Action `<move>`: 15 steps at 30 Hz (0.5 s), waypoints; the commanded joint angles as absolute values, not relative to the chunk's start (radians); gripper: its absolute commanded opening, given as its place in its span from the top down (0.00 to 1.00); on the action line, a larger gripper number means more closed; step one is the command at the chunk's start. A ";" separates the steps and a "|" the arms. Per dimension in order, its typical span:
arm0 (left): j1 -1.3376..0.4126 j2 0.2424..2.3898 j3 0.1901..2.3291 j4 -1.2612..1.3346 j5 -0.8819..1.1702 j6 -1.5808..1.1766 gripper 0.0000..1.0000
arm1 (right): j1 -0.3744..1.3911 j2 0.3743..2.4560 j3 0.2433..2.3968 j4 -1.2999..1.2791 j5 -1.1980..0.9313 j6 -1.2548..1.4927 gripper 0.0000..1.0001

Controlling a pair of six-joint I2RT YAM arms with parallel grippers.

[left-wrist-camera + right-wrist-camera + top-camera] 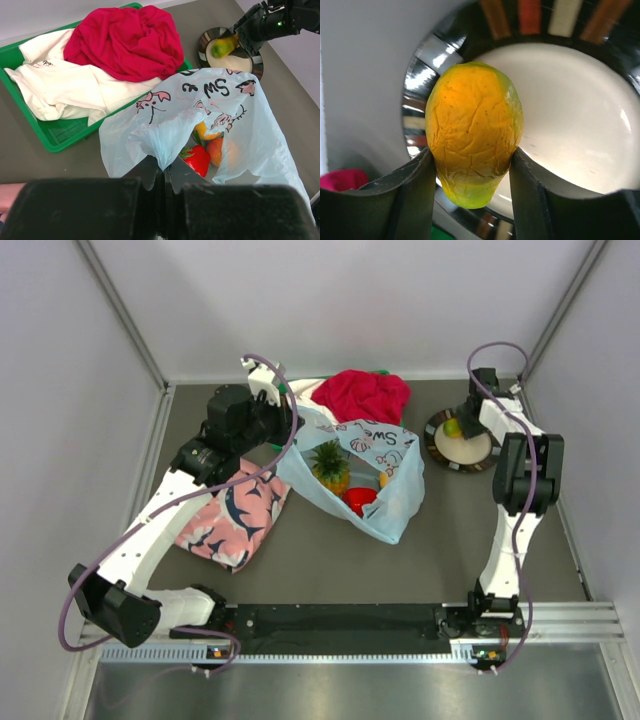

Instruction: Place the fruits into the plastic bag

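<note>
The light-blue plastic bag [392, 495] [235, 115] lies mid-table with its mouth held up. My left gripper [167, 167] [294, 430] is shut on a pinch of the bag's rim. Inside it I see a pineapple [330, 468], a glossy red fruit [359, 499] [199, 159], an orange-pink peach [216, 150] and a bit of a yellow fruit [207, 131]. At the back right, a yellow-green mango [472, 125] [453, 427] [221, 47] sits over a round plate [470, 458] [580, 130]. My right gripper [471, 152] [464, 423] has both fingers pressed against the mango's sides.
A green tray [55, 137] with red cloth [362, 395] and white cloth stands behind the bag. A pink shark-print cloth [235, 515] lies left of the bag under my left arm. Enclosure walls close off the back and both sides.
</note>
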State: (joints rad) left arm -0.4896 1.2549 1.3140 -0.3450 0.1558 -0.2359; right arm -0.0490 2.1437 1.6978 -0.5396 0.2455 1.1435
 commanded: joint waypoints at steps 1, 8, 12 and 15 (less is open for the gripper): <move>-0.489 1.258 1.327 -0.319 0.149 -0.224 1.00 | -0.060 1.988 1.620 -0.483 0.258 1.074 0.98; -0.488 1.250 1.327 -0.319 0.155 -0.227 1.00 | -0.057 1.810 1.456 -0.430 0.223 1.000 1.00; -0.489 1.247 1.325 -0.316 0.167 -0.232 1.00 | -0.017 1.715 1.424 -0.422 0.203 0.930 1.00; -0.489 1.246 1.325 -0.314 0.172 -0.233 1.00 | 0.000 1.651 1.417 -0.419 0.187 0.874 1.00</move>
State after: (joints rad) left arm -0.4896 1.2549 1.3140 -0.3450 0.1604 -0.2359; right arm -0.0315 1.7615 1.4185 -0.4732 0.2127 0.9741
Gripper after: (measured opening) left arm 0.016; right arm 0.516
